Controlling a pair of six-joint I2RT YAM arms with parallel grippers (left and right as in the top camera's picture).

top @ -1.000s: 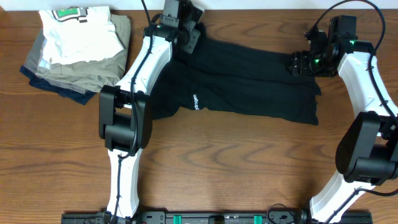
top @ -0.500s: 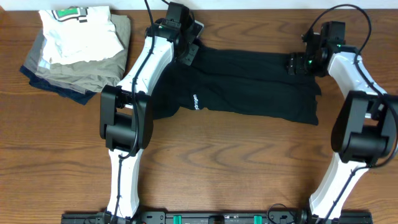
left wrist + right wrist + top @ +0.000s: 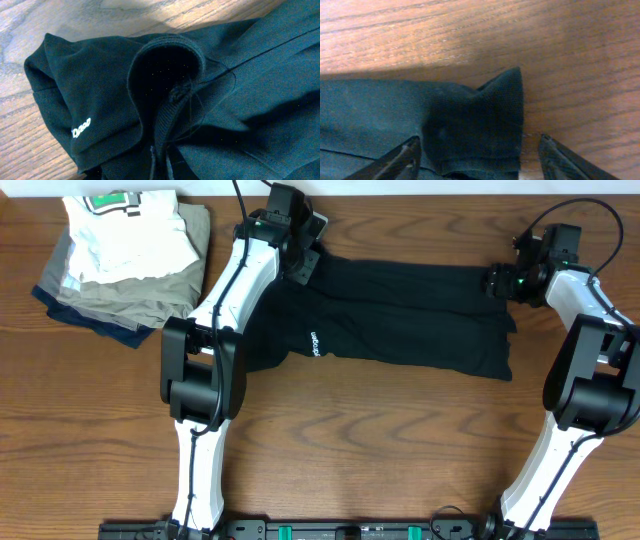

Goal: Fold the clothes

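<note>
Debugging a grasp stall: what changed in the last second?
The right gripper slid rightward to the far right corner of the black garment, jaws open astride it, nothing grasped. The left gripper shifted slightly with the far left corner early, then held. The garment's far left corner was pulled nearer; the folded stack stayed put.

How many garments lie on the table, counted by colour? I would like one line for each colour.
black garment: 1
white garment: 1
khaki garment: 1
navy garment: 1
Total: 4 (the stack may hide more)
</note>
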